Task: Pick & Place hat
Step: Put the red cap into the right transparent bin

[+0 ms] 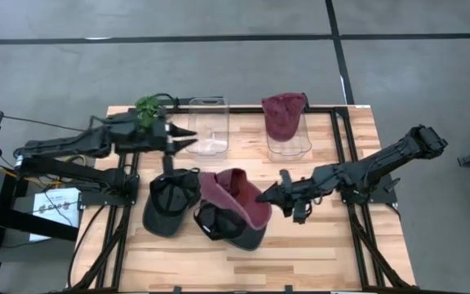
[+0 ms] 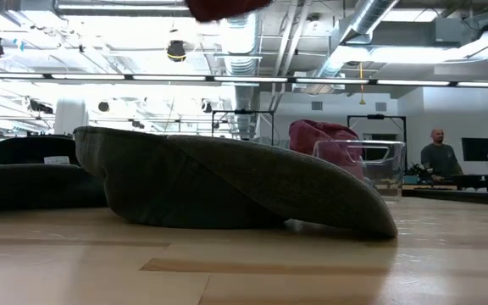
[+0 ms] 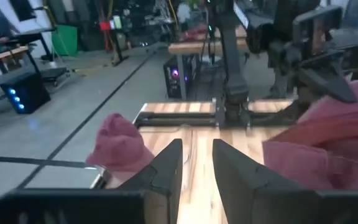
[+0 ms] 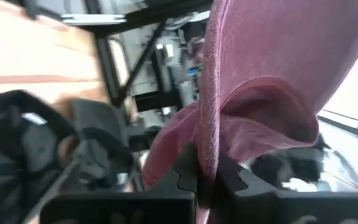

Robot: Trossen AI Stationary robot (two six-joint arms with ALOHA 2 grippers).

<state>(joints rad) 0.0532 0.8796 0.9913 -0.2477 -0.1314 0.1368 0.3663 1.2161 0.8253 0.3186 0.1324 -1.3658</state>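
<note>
High view counts four hats — two maroon, two dark; right gripper clamps one maroon hat, left gripper spread.

Bright overhead strip lights, ceiling glare, blurred wrist views, soft shadows

Maroon cap (faded pinkish), black cap, maroon hat, pale wooden table.
</note>
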